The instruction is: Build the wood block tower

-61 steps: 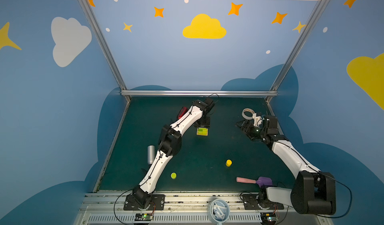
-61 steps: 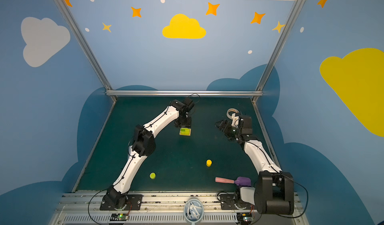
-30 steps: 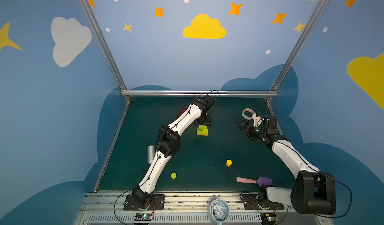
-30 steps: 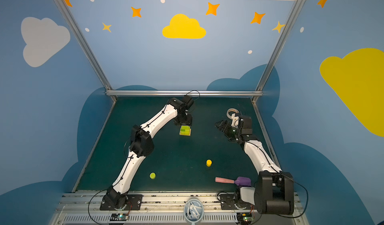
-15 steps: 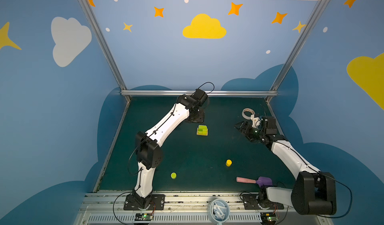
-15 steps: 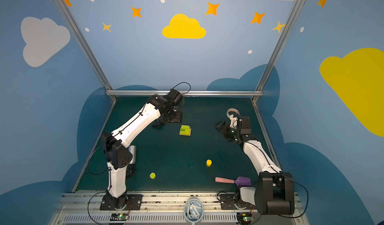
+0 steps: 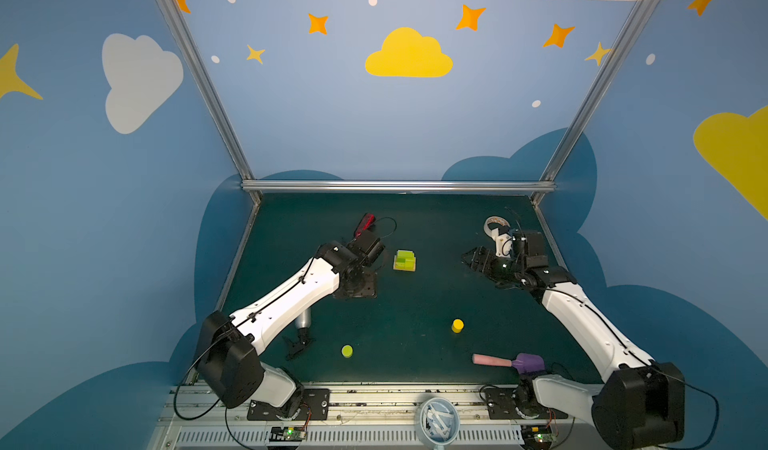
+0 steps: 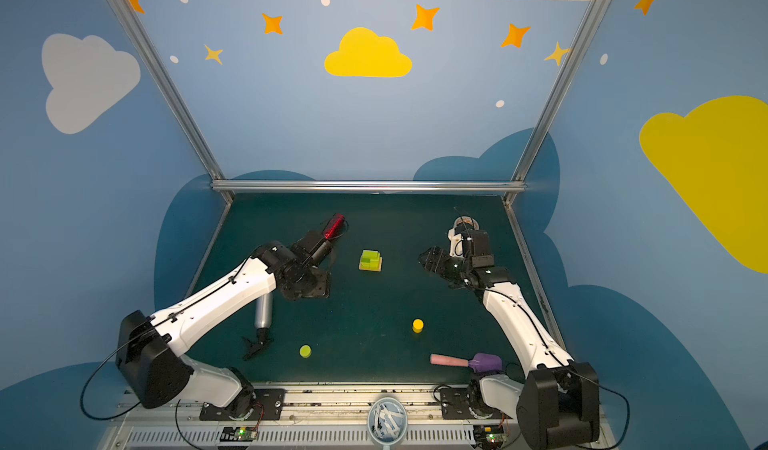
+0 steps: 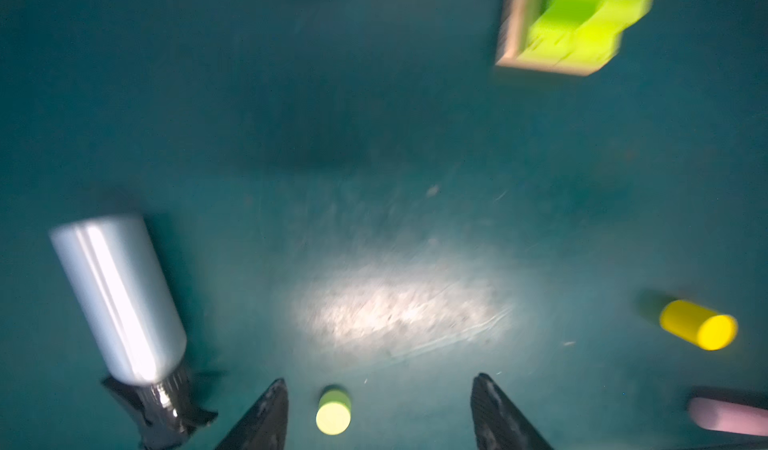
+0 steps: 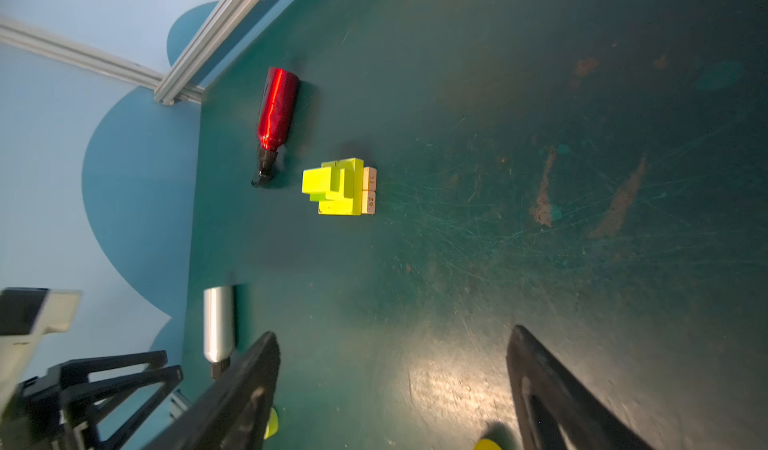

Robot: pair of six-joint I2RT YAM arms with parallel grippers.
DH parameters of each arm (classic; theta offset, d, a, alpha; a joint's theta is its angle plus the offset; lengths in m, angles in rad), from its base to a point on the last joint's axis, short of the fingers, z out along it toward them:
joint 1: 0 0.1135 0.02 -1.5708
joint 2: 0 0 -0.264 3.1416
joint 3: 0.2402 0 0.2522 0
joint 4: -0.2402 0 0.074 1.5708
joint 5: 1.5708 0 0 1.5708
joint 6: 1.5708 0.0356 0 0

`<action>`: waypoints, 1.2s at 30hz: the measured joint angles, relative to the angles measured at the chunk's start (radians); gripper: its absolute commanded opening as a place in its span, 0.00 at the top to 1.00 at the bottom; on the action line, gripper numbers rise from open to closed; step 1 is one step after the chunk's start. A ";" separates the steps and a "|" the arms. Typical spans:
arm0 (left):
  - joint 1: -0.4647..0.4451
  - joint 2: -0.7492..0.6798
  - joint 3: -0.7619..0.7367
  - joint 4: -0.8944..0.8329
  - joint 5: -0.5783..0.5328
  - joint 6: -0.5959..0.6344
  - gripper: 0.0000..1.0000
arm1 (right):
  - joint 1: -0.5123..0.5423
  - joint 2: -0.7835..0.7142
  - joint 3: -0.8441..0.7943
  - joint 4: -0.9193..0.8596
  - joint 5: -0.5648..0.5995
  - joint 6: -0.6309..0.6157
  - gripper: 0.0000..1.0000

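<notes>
The tower is a small stepped stack, tan bars below and lime-green blocks above, at the middle back of the mat; it also shows in the wrist views. A lime cylinder and a yellow cylinder stand loose near the front. My left gripper hangs open and empty, left of the tower and above the mat. My right gripper is open and empty, right of the tower and pointing at it.
A red bottle lies behind the left wrist. A silver bottle lies under the left forearm. A pink-handled purple tool lies at the front right, a white tape roll at the back right.
My left arm has drawn back from the tower toward the left front, leaving the stack standing alone. The right arm has hardly moved.
</notes>
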 measured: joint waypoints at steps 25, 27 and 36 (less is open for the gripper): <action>-0.076 -0.057 -0.465 0.237 0.126 -0.293 0.36 | 0.084 -0.055 -0.086 -0.094 0.091 -0.021 0.16; -0.076 -0.038 -0.466 0.247 0.135 -0.297 0.40 | 0.087 -0.053 -0.086 -0.091 0.091 -0.021 0.16; -0.087 0.007 -0.466 0.247 0.148 -0.298 0.44 | 0.093 -0.040 -0.086 -0.081 0.092 -0.018 0.16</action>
